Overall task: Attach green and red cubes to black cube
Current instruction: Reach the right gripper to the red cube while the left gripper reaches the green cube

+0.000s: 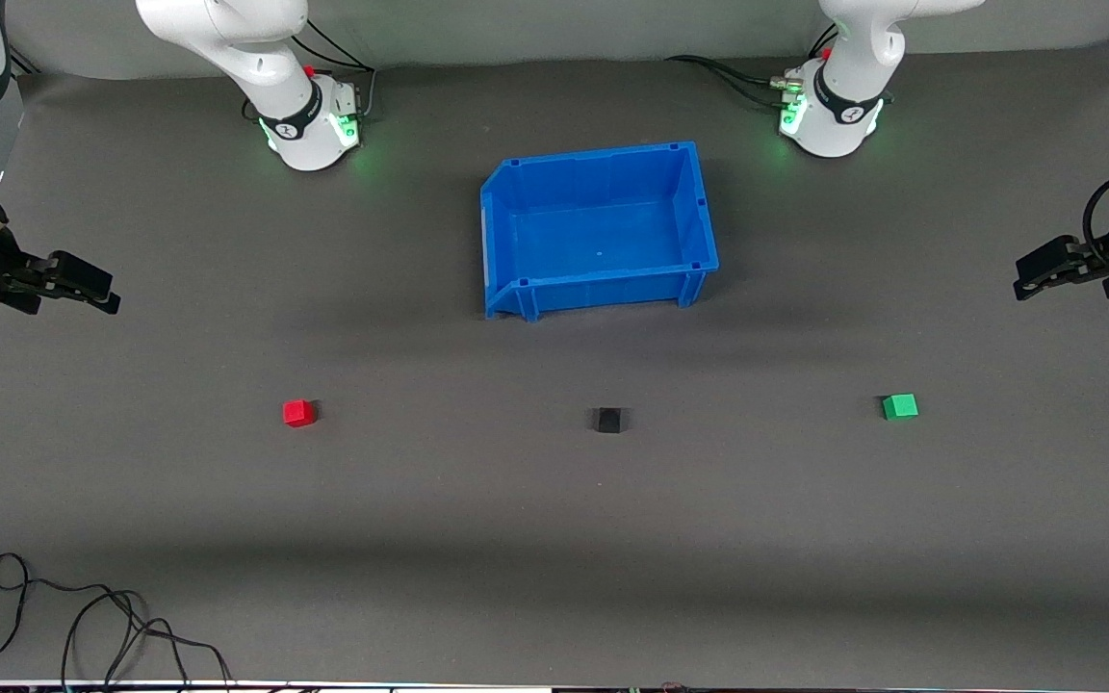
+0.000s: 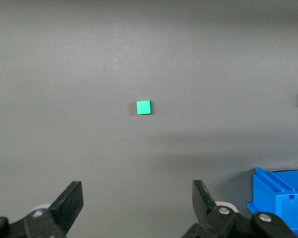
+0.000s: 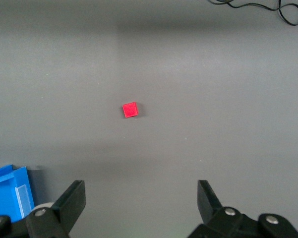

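The black cube (image 1: 608, 420) sits on the grey mat, nearer to the front camera than the blue bin. The red cube (image 1: 298, 413) lies beside it toward the right arm's end; it also shows in the right wrist view (image 3: 130, 109). The green cube (image 1: 899, 406) lies toward the left arm's end and shows in the left wrist view (image 2: 144, 107). My right gripper (image 1: 102, 294) is open and empty, up over the mat at its own end. My left gripper (image 1: 1026, 274) is open and empty, over the mat at the left arm's end.
An empty blue bin (image 1: 699, 207) stands mid-table near the arm bases; its corner shows in the left wrist view (image 2: 280, 191) and the right wrist view (image 3: 10, 191). A loose black cable (image 1: 83, 616) lies at the front edge at the right arm's end.
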